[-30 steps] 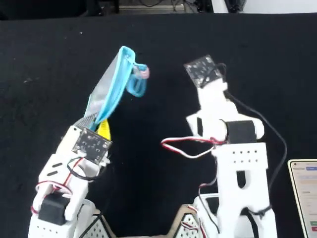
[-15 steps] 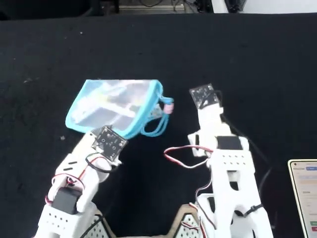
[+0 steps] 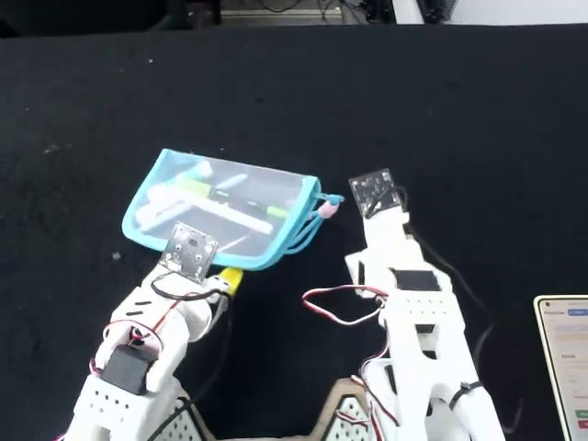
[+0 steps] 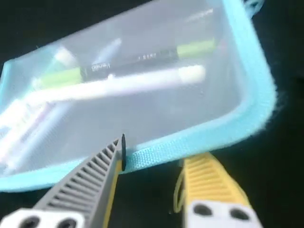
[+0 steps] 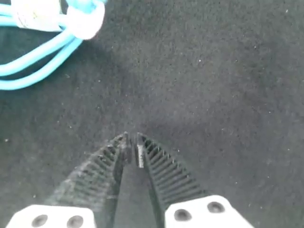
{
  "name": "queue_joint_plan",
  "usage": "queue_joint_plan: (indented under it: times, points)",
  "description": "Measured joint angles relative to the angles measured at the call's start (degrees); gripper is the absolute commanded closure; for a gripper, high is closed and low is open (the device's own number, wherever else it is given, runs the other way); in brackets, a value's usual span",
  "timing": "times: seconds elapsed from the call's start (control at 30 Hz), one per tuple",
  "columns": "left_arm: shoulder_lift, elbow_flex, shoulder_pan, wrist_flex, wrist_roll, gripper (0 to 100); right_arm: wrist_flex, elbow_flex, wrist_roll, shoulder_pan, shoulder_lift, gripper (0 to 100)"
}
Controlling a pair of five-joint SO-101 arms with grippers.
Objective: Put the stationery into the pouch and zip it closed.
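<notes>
The clear pouch with light-blue edging lies flat on the black table, with pens and a white marker inside it. Its blue cord loop and pink pull trail from the right end. My left gripper stands open at the pouch's near edge; the grey finger touches the trim and the yellow finger is just clear of it. My right gripper is shut on nothing, low over the cloth, a short way from the cord loop and pull.
A screen device lies at the table's right edge. A loose red and white cable hangs off the right arm between the two arms. Black cloth stretches behind the pouch and to the far right.
The pouch, held up on edge by the left gripper a second ago, has come down flat on the table. The left gripper has let go and is still at the pouch's near edge. The right arm has come down toward the table.
</notes>
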Motion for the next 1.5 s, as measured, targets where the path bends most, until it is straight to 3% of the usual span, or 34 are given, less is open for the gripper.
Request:
queue_joint_plan:
  times: [0.4, 0.77, 0.83, 0.93, 0.97, 1.07, 1.23, 1.5]
  points:
    - [-0.2, -17.6, -0.1, 8.2, 0.6, 78, 0.0, 0.1, 0.0, 0.0, 0.0, 98.7]
    - [-0.5, -19.3, -0.4, 8.7, -5.2, 78, 0.0, 0.1, 0.0, 0.0, 0.0, 98.8]
    - [-0.5, -19.2, -2.5, 8.8, -5.2, 81, 0.0, 0.1, -0.6, 0.0, 0.0, 98.8]
    - [-0.5, -17.9, -7.1, 8.8, -5.2, 95, 0.0, 1.3, -4.0, 0.0, -1.5, 98.8]
    - [-0.3, -17.0, -8.8, 8.8, -5.2, 98, 0.0, 2.2, -4.6, 0.0, -2.8, 98.8]
    - [-0.3, -15.4, -14.1, 8.8, -5.2, 93, 0.0, 5.1, -5.2, 0.0, -8.3, 98.8]
    - [0.0, -12.7, -20.1, 12.1, -5.3, 93, 0.5, 10.4, -5.5, 0.0, -21.8, 98.7]
    - [-0.4, -12.4, -27.1, 18.7, -5.3, 93, 16.1, 19.3, -5.5, 0.0, -50.0, 98.7]
